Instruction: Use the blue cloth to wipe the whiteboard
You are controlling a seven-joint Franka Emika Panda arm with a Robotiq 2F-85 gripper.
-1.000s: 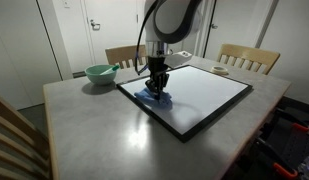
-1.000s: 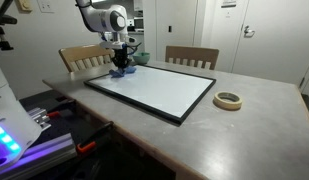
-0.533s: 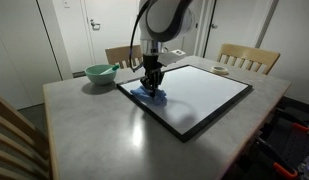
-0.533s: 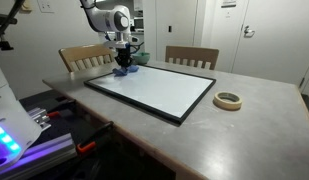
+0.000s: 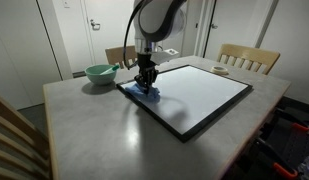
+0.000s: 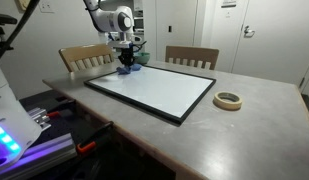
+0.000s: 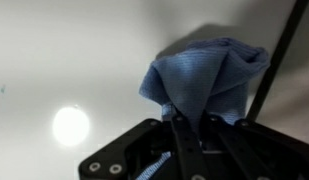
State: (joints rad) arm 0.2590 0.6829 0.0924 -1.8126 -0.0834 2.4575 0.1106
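The whiteboard [image 5: 199,92] lies flat on the table, white with a black frame, in both exterior views [image 6: 159,88]. My gripper [image 5: 145,82] is shut on the blue cloth [image 5: 145,91] and presses it onto the board at one corner, also seen in an exterior view [image 6: 127,66]. In the wrist view the blue cloth [image 7: 204,80] bunches up between my shut fingers [image 7: 189,125] against the white surface, with the board's black frame edge [image 7: 277,60] just beside it.
A green bowl [image 5: 100,73] stands on the table close to the board's corner. A roll of tape [image 6: 228,100] lies off the board's far side. Wooden chairs [image 5: 244,58] stand around the grey table [image 5: 94,125].
My gripper has slid the cloth along the board toward the corner nearest the green bowl.
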